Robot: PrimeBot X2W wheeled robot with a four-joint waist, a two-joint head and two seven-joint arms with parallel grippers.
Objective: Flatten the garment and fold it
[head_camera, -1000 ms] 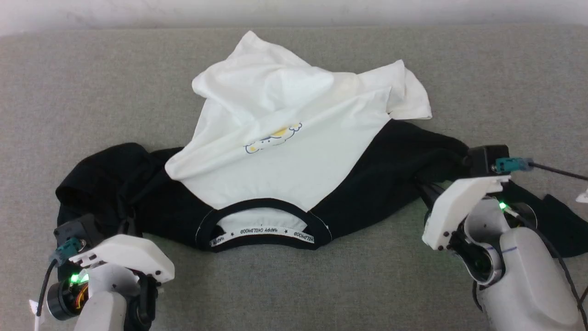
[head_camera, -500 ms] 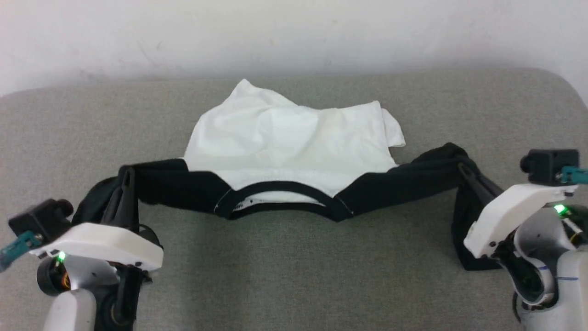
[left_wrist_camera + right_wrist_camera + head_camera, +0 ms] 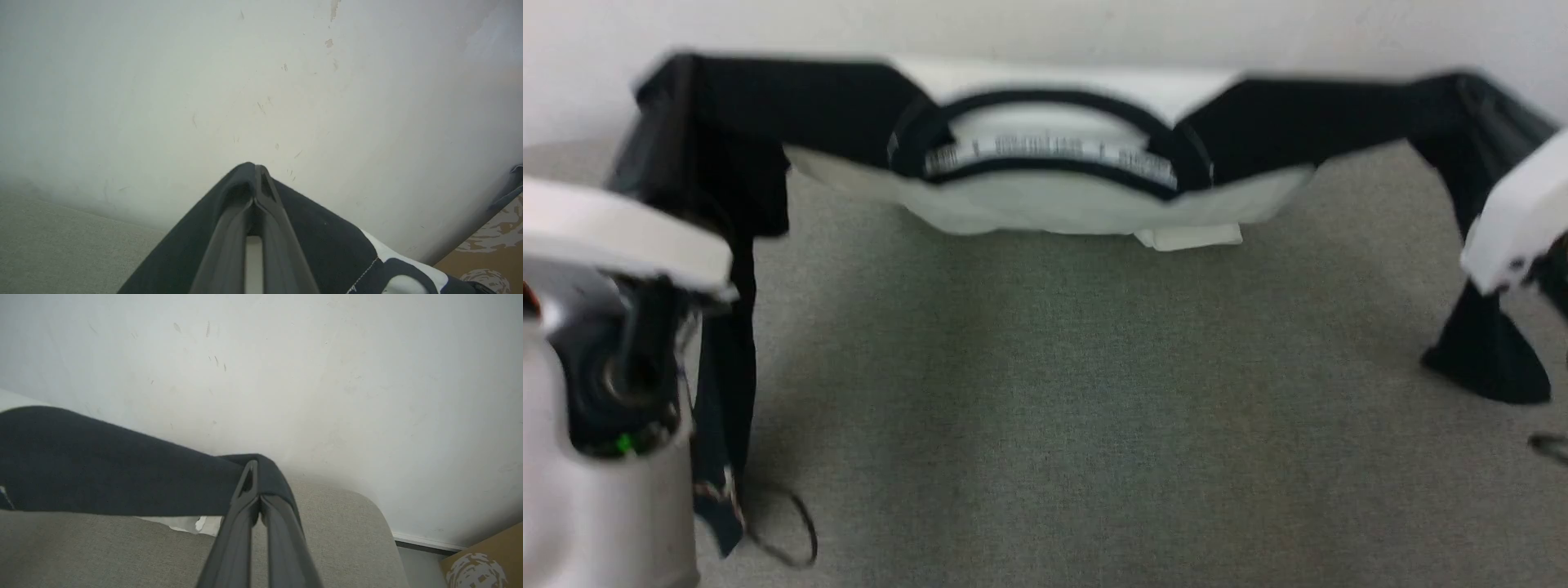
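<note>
The garment (image 3: 1062, 200) hangs in the air, stretched wide between my two grippers, with its black collar (image 3: 1054, 106) and lettered neck tape facing me and the white body drooping behind. My left gripper (image 3: 256, 171) is shut on the black sleeve fabric (image 3: 327, 237) at the garment's left end. My right gripper (image 3: 254, 467) is shut on the black sleeve (image 3: 102, 469) at the right end. Loose black sleeve ends dangle down at both sides (image 3: 1486, 359). The chest print is hidden.
Below the garment lies the grey fabric surface (image 3: 1054, 392), with its rounded right edge (image 3: 380, 522). A white scuffed wall (image 3: 286, 355) stands close behind. A brown cardboard box (image 3: 482, 563) sits on the floor beyond the edge. A thin cable loop (image 3: 784, 523) hangs by my left arm.
Both grippers have risen and spread, lifting the garment off the surface until it hangs taut between them. The head camera has tilted up too.
</note>
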